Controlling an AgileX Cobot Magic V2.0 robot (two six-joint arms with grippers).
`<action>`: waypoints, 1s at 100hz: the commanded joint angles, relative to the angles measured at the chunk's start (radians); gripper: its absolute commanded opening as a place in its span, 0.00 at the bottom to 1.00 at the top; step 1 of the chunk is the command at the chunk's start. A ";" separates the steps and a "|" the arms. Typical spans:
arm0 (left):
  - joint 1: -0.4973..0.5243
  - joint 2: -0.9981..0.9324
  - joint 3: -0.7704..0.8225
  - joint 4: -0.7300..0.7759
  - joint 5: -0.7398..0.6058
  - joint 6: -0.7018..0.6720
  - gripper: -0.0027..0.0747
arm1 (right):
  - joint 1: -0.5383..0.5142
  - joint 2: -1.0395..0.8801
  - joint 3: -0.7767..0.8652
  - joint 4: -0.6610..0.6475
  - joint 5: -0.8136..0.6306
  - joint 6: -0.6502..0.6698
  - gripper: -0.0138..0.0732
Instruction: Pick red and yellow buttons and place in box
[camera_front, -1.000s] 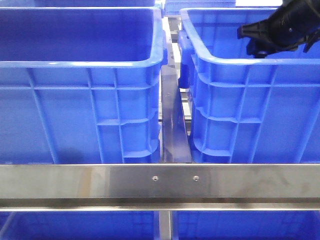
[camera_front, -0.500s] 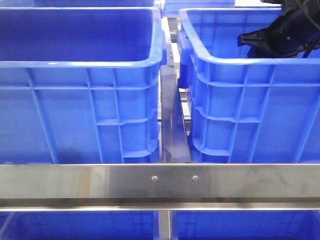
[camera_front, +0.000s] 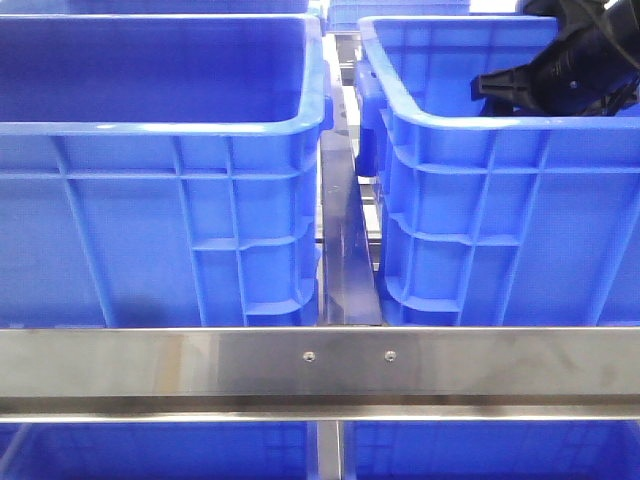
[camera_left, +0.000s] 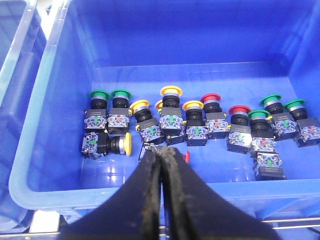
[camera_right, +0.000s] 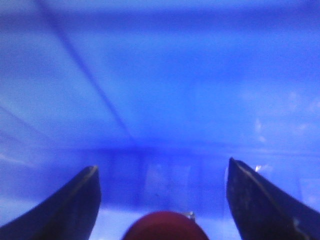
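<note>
Over right-hand box (camera_front: 470, 200), my right gripper (camera_right: 162, 200) spread wide, red button (camera_right: 165, 226) blurred between its fingers, grip unclear. Left gripper (camera_left: 161, 156) pinched together, empty, above crate (camera_left: 45, 125) of green, yellow and red button (camera_left: 170, 91) units.

the front view looks forward from low and close behind a steel rail (camera_front: 350, 365), level with the ribbed walls of two blue crates (camera_front: 160, 200). the left wrist view looks steeply down into a crate (camera_left: 45, 125) from above its near rim, some way off. the right wrist view sits very close to a blurred blue wall (camera_right: 160, 100). the front view shares the right arm (camera_front: 570, 70).
</note>
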 joint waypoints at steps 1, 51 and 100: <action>0.001 -0.001 -0.025 -0.001 -0.074 -0.009 0.01 | -0.002 -0.099 -0.018 0.006 0.007 -0.010 0.80; 0.001 -0.001 -0.025 -0.001 -0.074 -0.009 0.01 | -0.002 -0.573 0.268 0.006 -0.002 -0.010 0.79; 0.001 -0.001 -0.025 -0.001 -0.074 -0.009 0.01 | -0.002 -1.191 0.662 0.074 0.005 -0.010 0.79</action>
